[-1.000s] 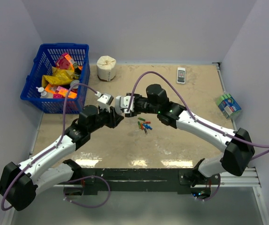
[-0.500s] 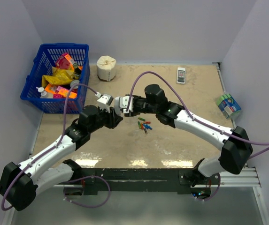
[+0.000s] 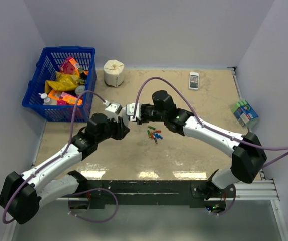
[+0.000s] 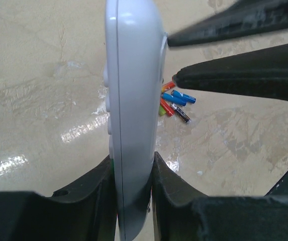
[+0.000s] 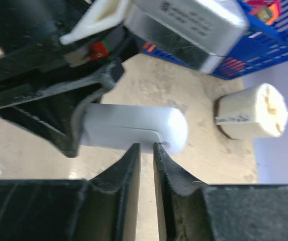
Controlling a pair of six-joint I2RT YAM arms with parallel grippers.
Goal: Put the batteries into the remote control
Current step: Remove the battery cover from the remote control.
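My left end effector [image 4: 133,168] clamped on the silver-white remote control [image 4: 133,75] held off the tabletop [image 4: 43,65], my right end effector [image 5: 147,150] narrowly parted, tips against the remote's side, coloured batteries [image 4: 176,100] lying loose on the tabletop nearby, grey housing label [image 5: 176,9] too small to read

I've brought the right gripper [image 5: 146,147] in closer to the remote [image 4: 133,100]. Its jaws have narrowed from a wide gap to a thin slit, with the tips now at the remote's edge (touching, as far as I can tell). The right arm [image 3: 209,133] has swung slightly toward the remote.
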